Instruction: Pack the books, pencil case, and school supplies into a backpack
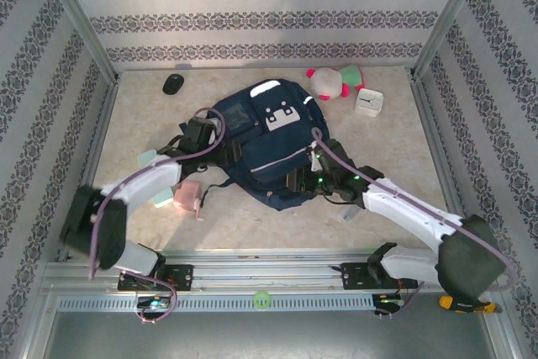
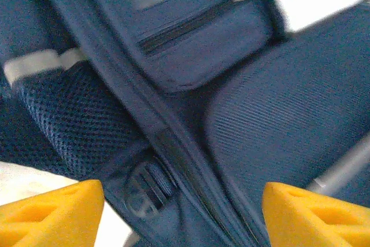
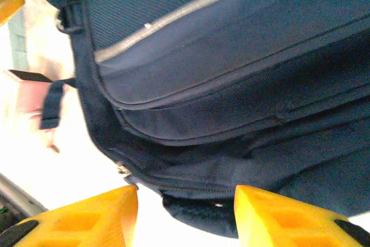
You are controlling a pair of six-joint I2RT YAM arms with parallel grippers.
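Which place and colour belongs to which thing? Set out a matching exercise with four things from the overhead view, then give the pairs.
Things:
1. computer mouse
2. plush toy
3. clock
4. backpack

Place and colour:
A. far left, black
B. centre, navy blue
C. farthest right, white and square
D. at the far side between the navy bag and the white square, pink and white

Pairs: 1-A, 2-D, 3-C, 4-B
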